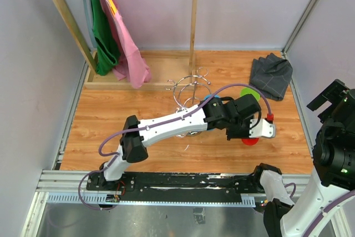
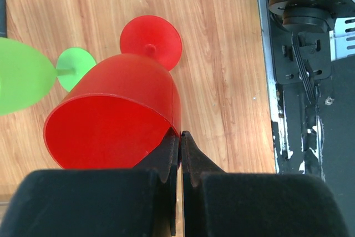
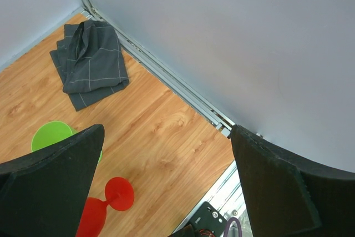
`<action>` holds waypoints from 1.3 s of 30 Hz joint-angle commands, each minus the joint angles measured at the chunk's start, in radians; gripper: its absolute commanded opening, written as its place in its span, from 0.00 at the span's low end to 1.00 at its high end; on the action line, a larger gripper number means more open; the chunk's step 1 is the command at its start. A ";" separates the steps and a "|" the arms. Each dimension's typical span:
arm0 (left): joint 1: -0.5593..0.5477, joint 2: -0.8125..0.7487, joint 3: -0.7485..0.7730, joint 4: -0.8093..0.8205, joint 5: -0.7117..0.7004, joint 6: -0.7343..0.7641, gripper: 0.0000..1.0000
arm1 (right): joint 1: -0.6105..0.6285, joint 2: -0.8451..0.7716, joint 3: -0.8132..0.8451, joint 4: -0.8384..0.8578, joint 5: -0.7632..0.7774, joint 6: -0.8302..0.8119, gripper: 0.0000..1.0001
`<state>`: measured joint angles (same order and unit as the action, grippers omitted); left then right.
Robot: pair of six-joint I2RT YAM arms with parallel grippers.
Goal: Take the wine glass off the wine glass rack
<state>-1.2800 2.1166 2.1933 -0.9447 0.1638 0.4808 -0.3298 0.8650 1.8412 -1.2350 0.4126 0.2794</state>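
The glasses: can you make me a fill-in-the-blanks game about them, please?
The glass in the left jaws is coloured ___.
Those jaws pinch it by its ___.
The other glass beside it is coloured ___.
The right jaws stand wide ___ and hold nothing.

Missing words: red; rim; green; open.

Overhead view faces down on the table (image 1: 111, 123); both wrist views share the red glass (image 2: 119, 90).
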 commanded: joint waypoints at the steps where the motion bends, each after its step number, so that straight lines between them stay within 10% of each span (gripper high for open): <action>1: -0.028 0.051 0.056 -0.020 -0.034 0.046 0.00 | -0.015 -0.009 0.023 -0.018 0.016 -0.004 0.98; 28: -0.047 0.088 0.056 -0.196 -0.028 0.191 0.02 | -0.015 -0.030 -0.017 -0.012 -0.031 0.025 0.98; 39: -0.047 0.097 0.093 -0.197 -0.028 0.206 0.41 | -0.015 -0.034 -0.030 -0.010 -0.051 0.035 0.98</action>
<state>-1.3201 2.2002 2.2391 -1.1313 0.1287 0.6769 -0.3298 0.8349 1.8210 -1.2476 0.3744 0.2947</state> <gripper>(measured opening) 0.383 0.984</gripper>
